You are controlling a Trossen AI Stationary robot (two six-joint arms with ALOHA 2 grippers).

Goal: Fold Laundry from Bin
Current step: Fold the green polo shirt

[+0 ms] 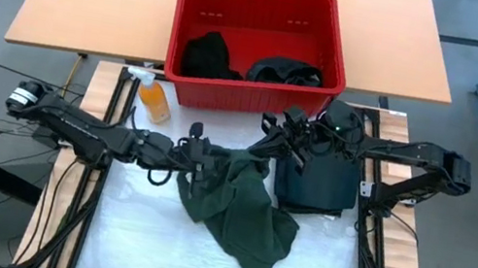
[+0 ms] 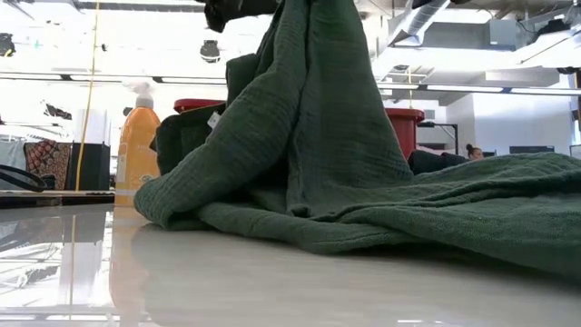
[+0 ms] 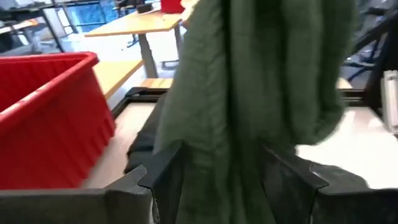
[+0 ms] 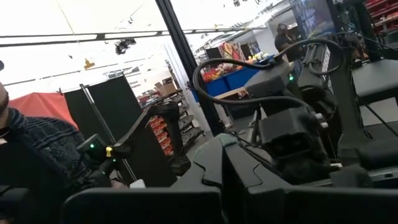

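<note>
Your left tool [image 1: 198,158] open around the green cloth [image 1: 241,208], one edge lifted while the rest pools mid-surface [image 1: 133,234], your right tool [image 1: 280,133] closed on that edge, dark garments still in the bin [image 1: 264,5] behind.

Red bin [image 1: 264,2], dk olive-green cloth [image 1: 245,209] — black garment [image 1: 319,183], orange bottle [image 1: 155,100]

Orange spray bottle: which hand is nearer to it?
Left. The left hand is open at the green cloth just right of the spray bottle; the right hand is farther right, by the folded dark garment.
</note>
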